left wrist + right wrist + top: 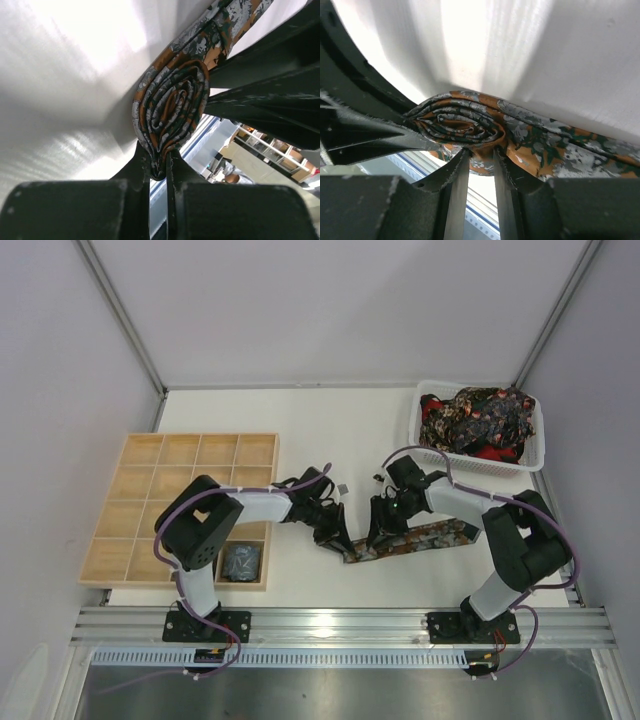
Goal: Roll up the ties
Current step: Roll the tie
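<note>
A brown-orange patterned tie lies across the white table near the front edge, partly rolled into a coil at its left end. My left gripper is shut on the coil's edge; in the left wrist view the coil shows as a spiral pinched by my left gripper. My right gripper is partly open at the coil from the other side; in the right wrist view my right gripper is around fabric at the coil, and the unrolled tail runs off right. A dark rolled tie sits in a tray compartment.
A pale wooden grid tray lies at the left. A white mesh basket at the back right holds a heap of dark patterned ties. The metal rail runs along the near edge.
</note>
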Tool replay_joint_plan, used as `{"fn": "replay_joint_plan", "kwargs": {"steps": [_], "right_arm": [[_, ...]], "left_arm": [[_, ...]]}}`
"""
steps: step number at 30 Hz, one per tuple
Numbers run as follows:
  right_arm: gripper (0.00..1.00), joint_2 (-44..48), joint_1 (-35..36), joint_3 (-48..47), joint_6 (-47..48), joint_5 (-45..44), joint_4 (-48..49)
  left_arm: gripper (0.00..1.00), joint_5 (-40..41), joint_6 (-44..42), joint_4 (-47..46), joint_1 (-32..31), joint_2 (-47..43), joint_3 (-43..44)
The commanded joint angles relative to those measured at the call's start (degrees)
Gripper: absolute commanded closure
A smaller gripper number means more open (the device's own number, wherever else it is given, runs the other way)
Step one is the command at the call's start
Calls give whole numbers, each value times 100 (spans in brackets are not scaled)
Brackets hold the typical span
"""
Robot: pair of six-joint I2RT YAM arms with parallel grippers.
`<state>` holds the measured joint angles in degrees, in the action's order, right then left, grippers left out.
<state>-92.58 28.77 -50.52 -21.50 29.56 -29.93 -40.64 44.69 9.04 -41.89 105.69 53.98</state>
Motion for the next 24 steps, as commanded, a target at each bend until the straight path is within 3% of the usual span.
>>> {"fn": "replay_joint_plan", "kwargs": {"steps": [1,7,10,11,24], "right_arm": [[68,152,32,-414,277,-170,-205],[72,345,225,-590,278,6,-303],[88,232,417,-555,155,76,-110],[99,188,445,-538,102,93,-74],[100,-498,946,-459,-267,23,900]], "left_arm": [[100,171,154,589,84,-215,-18],[100,373,250,1161,146,-567,52],[99,452,374,1345,155,-681,122],[100,513,392,1407,163,-699,183],[99,689,524,2330,260,-796,851]]}}
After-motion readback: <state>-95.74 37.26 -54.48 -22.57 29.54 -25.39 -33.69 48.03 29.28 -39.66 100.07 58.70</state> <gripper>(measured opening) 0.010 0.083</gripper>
